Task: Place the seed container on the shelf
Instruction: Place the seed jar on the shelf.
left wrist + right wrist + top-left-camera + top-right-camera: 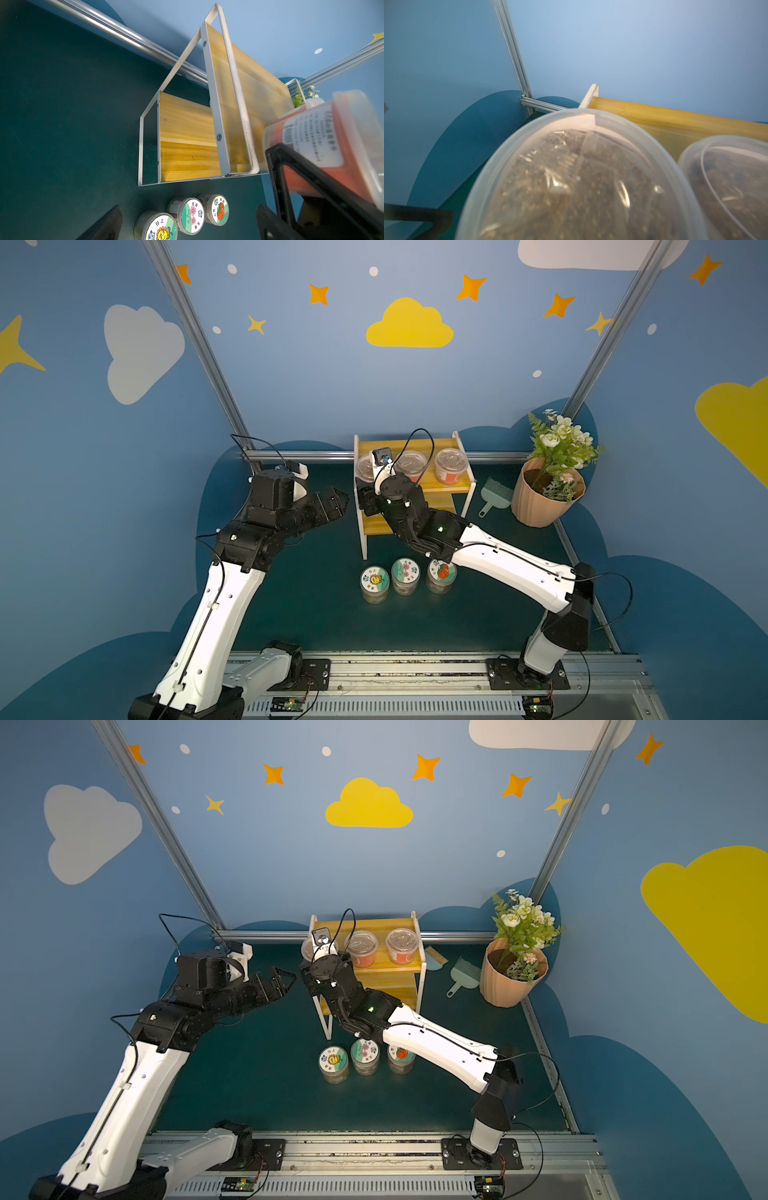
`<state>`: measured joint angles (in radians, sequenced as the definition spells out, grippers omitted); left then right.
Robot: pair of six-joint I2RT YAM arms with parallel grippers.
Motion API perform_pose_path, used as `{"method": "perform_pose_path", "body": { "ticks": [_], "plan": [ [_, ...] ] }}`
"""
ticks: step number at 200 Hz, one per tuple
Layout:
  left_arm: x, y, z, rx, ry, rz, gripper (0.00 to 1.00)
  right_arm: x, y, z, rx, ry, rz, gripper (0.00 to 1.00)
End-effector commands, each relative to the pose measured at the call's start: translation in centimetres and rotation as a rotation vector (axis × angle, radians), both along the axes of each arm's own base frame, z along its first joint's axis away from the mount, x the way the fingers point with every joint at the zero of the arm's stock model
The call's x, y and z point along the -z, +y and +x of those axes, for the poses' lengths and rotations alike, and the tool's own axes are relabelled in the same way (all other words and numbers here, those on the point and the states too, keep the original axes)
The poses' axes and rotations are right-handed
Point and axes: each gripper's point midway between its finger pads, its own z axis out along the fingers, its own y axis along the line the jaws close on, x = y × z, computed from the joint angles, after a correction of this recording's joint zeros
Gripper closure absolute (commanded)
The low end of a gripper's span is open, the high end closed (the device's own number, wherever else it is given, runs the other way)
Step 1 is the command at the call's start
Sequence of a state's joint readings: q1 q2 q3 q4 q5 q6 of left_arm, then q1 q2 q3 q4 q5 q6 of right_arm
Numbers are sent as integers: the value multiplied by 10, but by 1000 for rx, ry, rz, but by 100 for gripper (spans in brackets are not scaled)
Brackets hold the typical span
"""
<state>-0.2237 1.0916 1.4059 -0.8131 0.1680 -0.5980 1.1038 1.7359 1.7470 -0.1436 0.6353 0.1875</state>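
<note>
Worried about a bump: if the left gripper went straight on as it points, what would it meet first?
Probably the side frame of the shelf; the left gripper aims at it, but depth is unclear.

Right arm (498, 556) stretches forward, right fingers (417, 212) clamped in a grip; left arm (216, 614) hovers, left fingers (337, 501) spread.

Both top views look steeply down from high at the front, sharing the whole table (311, 614) (270, 1085) and shelf (451, 488) (386, 979); the left wrist camera faces the shelf's end from nearby, the right wrist camera nearly touches the seed container (571, 176) lid.
</note>
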Motion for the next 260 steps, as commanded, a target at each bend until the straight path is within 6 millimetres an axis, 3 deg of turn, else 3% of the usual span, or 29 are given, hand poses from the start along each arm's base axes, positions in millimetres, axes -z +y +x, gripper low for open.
{"method": "perform_pose_path", "body": {
  "ticks": [1, 79, 128, 147, 162, 213, 260],
  "plan": [
    [-13, -3, -4, 34, -41, -15, 0, -6, -3, 9, 32, 9, 25, 41],
    [-5, -7, -5, 44, -28, -36, 0, 6, -10, 25, 129, 25, 0, 40],
    [-9, -5, -4, 45, -42, -30, 0, 9, -10, 29, 148, 34, -2, 26],
    [-12, -11, -6, 75, -39, -52, 0, 9, -9, 31, 148, 46, 4, 13],
    [-12, -15, -6, 96, -38, -60, 0, 11, -7, 30, 150, 73, 7, 8],
    [-15, -16, -7, 105, -42, -66, 0, 22, -9, 14, 165, 143, 19, 6],
    [-13, -16, -10, 110, -22, -63, 0, 14, -9, -2, 159, 139, 21, 5]
  ]
}}
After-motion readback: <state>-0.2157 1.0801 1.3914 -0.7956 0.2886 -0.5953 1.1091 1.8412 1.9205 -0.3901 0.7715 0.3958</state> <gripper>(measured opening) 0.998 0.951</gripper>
